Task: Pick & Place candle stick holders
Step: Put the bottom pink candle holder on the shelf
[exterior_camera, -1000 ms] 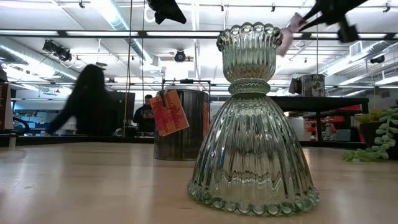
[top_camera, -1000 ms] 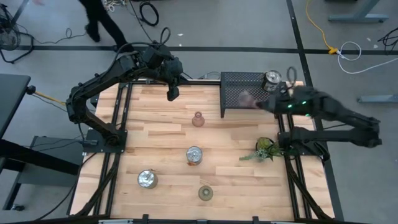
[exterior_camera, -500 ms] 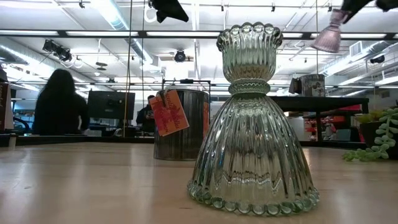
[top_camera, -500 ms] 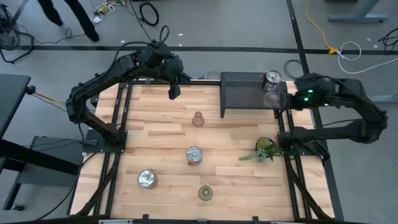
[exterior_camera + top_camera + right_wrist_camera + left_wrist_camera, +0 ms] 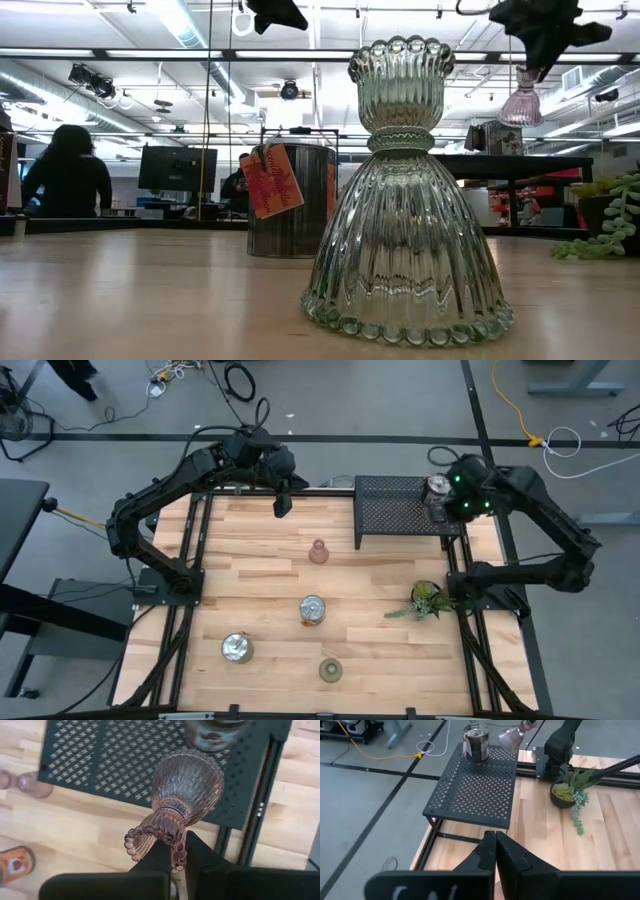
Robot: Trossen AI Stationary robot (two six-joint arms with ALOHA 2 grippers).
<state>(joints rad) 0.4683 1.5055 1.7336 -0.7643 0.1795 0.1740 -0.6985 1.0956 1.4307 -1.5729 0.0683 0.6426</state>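
Setting: robotics lab or workshop in an open-plan industrial room. Evidence: butcher-block tabletop (image 5: 270,560) framed by black aluminium rails, two dark arms bolted at its sides; grey concrete floor (image 5: 360,400) marked with black tape lines; loose cables (image 5: 560,440) lying on it. Low view shows an exposed ceiling with strip lights (image 5: 190,25), monitors (image 5: 177,168) on desks, a person (image 5: 68,180) seated there.

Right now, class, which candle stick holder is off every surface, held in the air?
The pink glass holder, gripped by its top rim in the right hand above the black mesh rack. The other holders all stand on the table or the rack.
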